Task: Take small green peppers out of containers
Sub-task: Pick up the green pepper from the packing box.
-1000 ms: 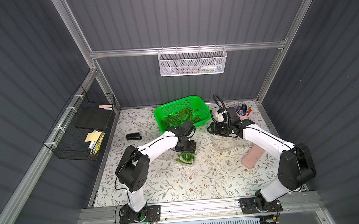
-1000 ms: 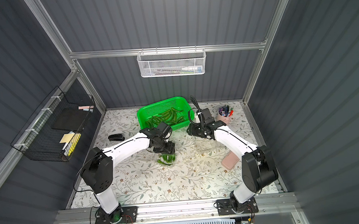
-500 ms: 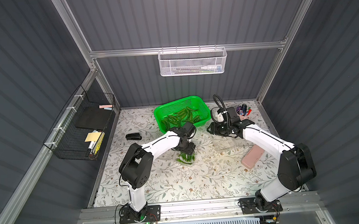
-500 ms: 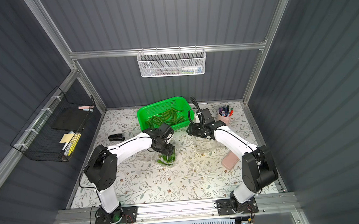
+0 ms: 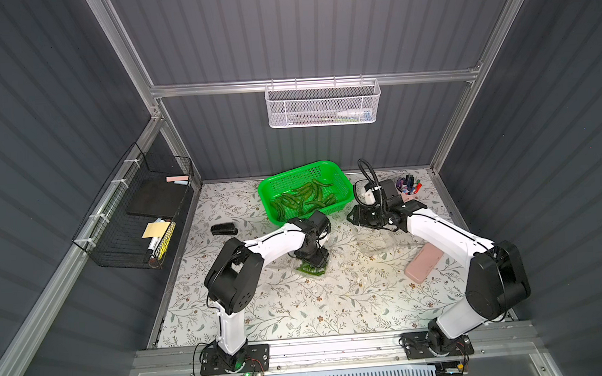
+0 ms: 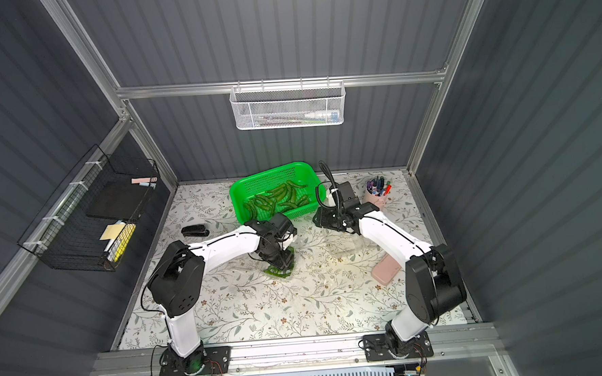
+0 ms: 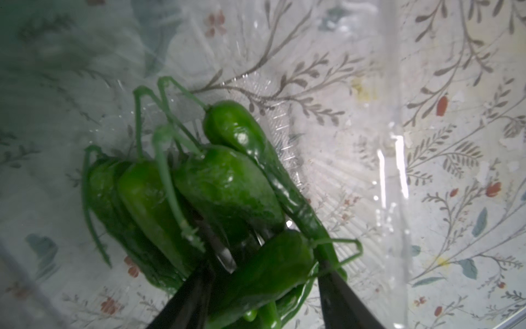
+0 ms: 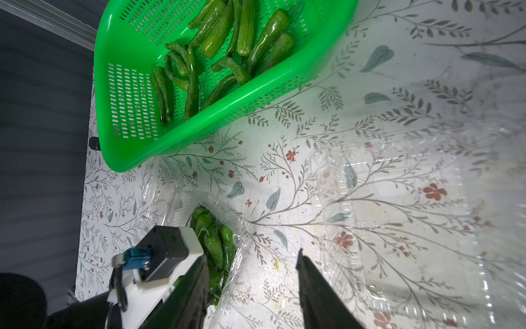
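Note:
Several small green peppers [image 7: 222,182] lie heaped in a clear container [image 5: 311,270] at mid-table, seen also from the right wrist as the container [image 8: 237,247]. My left gripper [image 5: 314,262] [image 6: 280,264] reaches down into it. Up close, the left gripper [image 7: 264,265] has its fingers [image 7: 196,287] open on both sides of several peppers [image 7: 270,265], still closing. A second, empty container [image 8: 398,216] [image 5: 376,241] lies open to the right. My right gripper [image 8: 252,253] [image 5: 356,217] hovers open and empty over the cloth between the two.
A bright green basket [image 5: 341,179] [image 8: 128,142] holding several peppers [image 5: 303,197] stands at the back. A pink pen cup [image 5: 407,190], a pink block [image 5: 423,263] and a black stapler [image 5: 224,229] sit around it. A wire rack [image 5: 134,211] hangs on the left wall.
My left gripper has dropped lower into the container and its jaws have narrowed around some peppers. The right arm has stayed where it was.

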### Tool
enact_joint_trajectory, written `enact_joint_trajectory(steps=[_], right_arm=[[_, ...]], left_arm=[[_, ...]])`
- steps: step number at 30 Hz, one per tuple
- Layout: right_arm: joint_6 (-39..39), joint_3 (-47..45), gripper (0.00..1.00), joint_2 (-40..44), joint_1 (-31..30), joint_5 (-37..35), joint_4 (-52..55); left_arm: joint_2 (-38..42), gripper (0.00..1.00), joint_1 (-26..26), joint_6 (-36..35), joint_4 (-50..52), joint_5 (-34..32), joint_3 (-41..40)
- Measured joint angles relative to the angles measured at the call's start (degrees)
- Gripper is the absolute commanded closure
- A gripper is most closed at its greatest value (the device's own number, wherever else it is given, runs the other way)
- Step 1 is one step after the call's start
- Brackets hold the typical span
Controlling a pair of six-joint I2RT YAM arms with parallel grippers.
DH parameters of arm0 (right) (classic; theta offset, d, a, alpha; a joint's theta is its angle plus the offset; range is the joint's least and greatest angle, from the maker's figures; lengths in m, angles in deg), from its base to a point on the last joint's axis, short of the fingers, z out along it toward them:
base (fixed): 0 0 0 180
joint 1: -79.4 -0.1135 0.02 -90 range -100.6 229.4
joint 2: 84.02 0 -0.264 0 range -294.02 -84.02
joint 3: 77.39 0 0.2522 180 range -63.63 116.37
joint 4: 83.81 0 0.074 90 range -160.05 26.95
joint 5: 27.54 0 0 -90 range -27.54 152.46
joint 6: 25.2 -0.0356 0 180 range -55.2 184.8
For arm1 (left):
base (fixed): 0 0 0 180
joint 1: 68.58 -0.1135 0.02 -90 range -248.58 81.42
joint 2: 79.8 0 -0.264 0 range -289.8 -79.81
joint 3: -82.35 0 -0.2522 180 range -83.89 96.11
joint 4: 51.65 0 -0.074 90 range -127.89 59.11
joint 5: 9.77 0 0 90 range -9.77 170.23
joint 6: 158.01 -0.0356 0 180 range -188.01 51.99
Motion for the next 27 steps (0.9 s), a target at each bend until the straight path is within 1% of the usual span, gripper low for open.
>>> enact_joint_trajectory(steps=[2, 5, 10, 13, 16, 17, 19, 21, 23, 27], right_arm=[[0.0, 0.0, 0.48, 0.0, 0.0, 0.0, 0.0], [0.1, 0.0, 0.48, 0.0, 0.0, 0.0, 0.0], [0.1, 0.0, 0.48, 0.0, 0.0, 0.0, 0.1], [0.2, 0.0, 0.48, 0.0, 0.0, 0.0, 0.1], [0.3, 0.0, 0.48, 0.0, 0.0, 0.0, 0.2], [0.3, 0.0, 0.47, 0.0, 0.0, 0.0, 0.2], [0.3, 0.0, 0.47, 0.0, 0.0, 0.0, 0.2], [0.3, 0.0, 0.47, 0.0, 0.0, 0.0, 0.3], [0.3, 0.0, 0.47, 0.0, 0.0, 0.0, 0.4], [0.3, 0.0, 0.47, 0.0, 0.0, 0.0, 0.4]], left_arm=[[-0.8, 0.50, 0.1, 0.0, 0.0, 0.0, 0.0], [-1.1, 0.61, 0.1, 0.3, 0.2, -0.5, 0.1], [-1.1, 0.68, 0.1, 0.8, 1.0, -1.6, 2.4], [-1.1, 0.75, 0.1, 1.2, 1.5, -1.5, 3.8], [-1.0, 0.83, 0.1, 1.7, 2.7, -1.4, 5.8], [-0.8, 0.85, 0.1, 1.9, 2.9, -1.2, 6.6], [0.0, 0.92, 0.1, 2.2, 3.3, -0.9, 7.7], [1.3, 0.97, 0.1, 2.2, 3.7, -0.2, 9.0], [2.8, 1.00, 0.1, 2.6, 3.8, 0.3, 10.4], [5.0, 1.00, 0.0, 3.2, 4.1, 0.5, 14.3]])
